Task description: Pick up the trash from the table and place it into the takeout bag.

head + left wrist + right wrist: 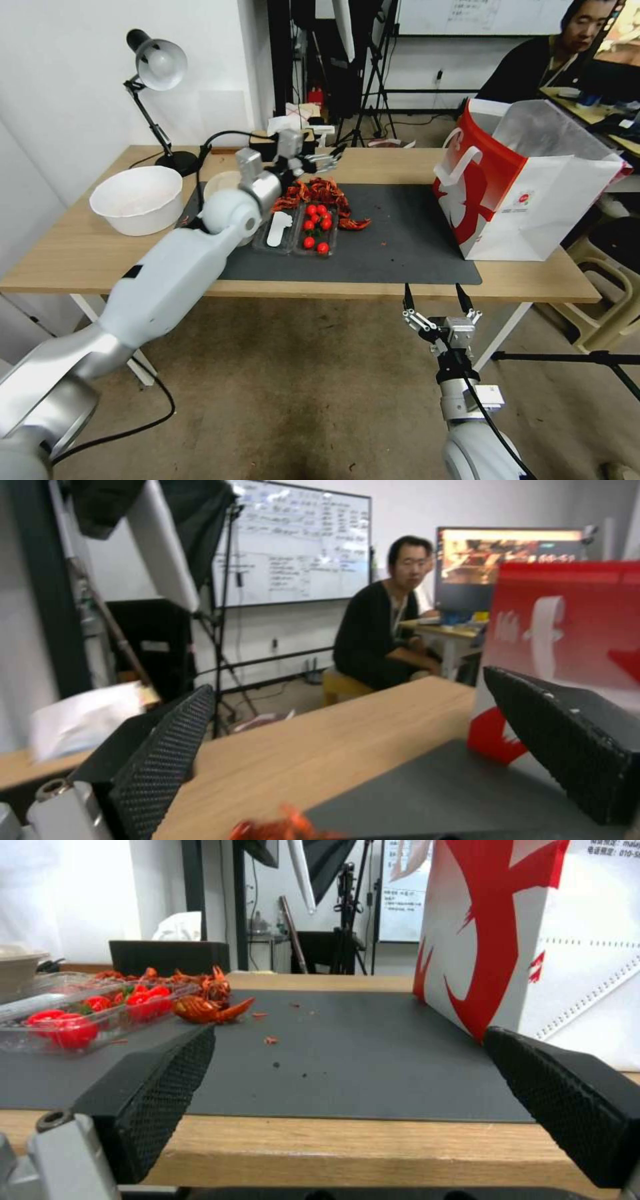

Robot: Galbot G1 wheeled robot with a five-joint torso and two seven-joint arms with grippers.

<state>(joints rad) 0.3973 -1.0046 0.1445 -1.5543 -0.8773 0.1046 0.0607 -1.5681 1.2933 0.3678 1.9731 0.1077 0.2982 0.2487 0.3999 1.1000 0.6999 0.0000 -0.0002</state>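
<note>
takeout bag (533, 193) stands upright w/ mouth open at the right end of the dark mat (400, 233) on the tabletop (80, 247); inside can't be seen. clear tray (303, 230) mid-mat holds cherry tomatoes (317, 227) on one side, a white utensil on the other. red crayfish shells (320, 193) lie piled just behind it. large white bowl (138, 199) sits far left. left pincer (327, 160) hovers over the shells, wide open, gripping nothing. right pincer (437, 300) hovers at the tabletop's front edge, wide open, empty.
</note>
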